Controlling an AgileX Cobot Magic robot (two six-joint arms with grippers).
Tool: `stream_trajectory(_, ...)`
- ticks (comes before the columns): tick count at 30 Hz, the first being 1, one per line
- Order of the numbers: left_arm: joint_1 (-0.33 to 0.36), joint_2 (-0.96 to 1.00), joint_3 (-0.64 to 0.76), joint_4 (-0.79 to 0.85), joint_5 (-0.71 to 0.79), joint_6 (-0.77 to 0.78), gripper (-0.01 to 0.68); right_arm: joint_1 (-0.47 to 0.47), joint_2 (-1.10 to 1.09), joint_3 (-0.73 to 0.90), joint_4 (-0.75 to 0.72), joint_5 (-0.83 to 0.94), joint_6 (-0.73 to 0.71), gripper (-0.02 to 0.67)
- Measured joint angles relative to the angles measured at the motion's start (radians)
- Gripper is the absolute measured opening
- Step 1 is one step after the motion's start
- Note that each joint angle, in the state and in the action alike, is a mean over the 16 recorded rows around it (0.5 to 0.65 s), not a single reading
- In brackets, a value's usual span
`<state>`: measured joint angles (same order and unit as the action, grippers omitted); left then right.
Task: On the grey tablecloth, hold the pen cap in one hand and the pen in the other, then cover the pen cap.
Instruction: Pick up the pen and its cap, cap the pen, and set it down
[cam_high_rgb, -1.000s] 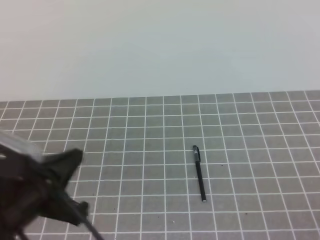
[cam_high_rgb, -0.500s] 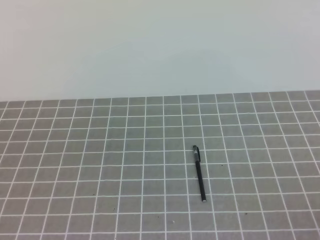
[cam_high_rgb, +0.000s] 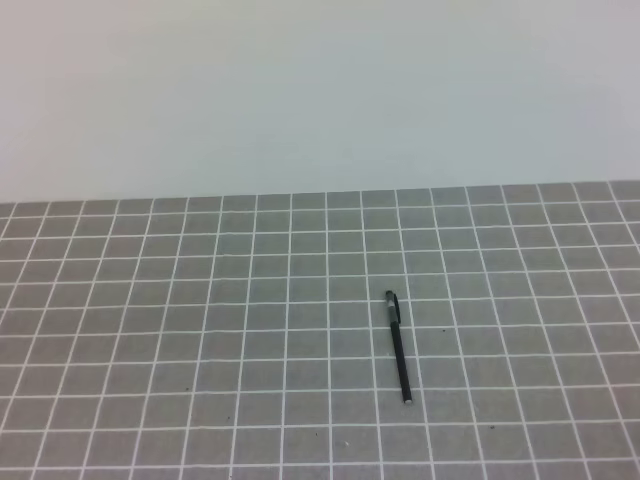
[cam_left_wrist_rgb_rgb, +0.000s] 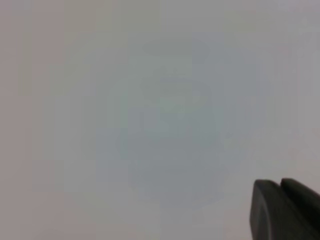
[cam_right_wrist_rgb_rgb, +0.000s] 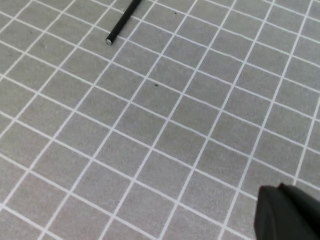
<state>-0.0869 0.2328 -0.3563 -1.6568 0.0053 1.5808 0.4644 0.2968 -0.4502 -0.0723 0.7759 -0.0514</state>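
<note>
A slim black pen (cam_high_rgb: 400, 352) lies on the grey tablecloth (cam_high_rgb: 200, 330), right of centre, pointing roughly toward and away from me. Its far end is thicker with a clip, and that looks like the pen cap (cam_high_rgb: 391, 305) seated on it. In the right wrist view the pen's near end (cam_right_wrist_rgb_rgb: 121, 22) shows at the top. Neither arm appears in the exterior view. My left gripper (cam_left_wrist_rgb_rgb: 278, 185) shows only as dark fingertips close together against a blank pale background. My right gripper (cam_right_wrist_rgb_rgb: 281, 194) is a dark tip at the lower right, above bare cloth, far from the pen.
A plain pale wall (cam_high_rgb: 320, 90) rises behind the cloth's far edge. A few tiny dark specks (cam_right_wrist_rgb_rgb: 156, 85) dot the grid. Nothing else lies on the cloth in these views.
The left arm, which filled the lower left of the exterior view a second ago, has withdrawn out of that view. The pen has not moved.
</note>
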Motion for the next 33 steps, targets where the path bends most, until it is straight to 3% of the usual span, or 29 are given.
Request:
stream_trajectory(6,0.030,-0.071,0.058,0.297,0.057,-0.342,-0.001,0.000,0.001,0.000,0.000,0.000,0.000,0.004)
stream_trajectory(14,0.129,-0.191,0.152,0.874,0.284,-0.941,-0.001,0.000,0.002,0.000,0.000,0.000,0.000,0.004)
stream_trajectory(18,0.178,-0.223,0.191,1.092,0.363,-1.170,-0.001,0.000,0.002,0.000,0.000,0.000,0.000,0.004)
stream_trajectory(25,0.203,-0.239,0.256,1.292,0.368,-1.397,-0.001,0.000,0.002,0.000,0.000,0.000,0.000,0.004)
stream_trajectory(33,0.127,-0.240,0.330,1.383,0.264,-1.493,-0.001,0.000,0.002,0.000,0.000,0.000,0.000,0.004)
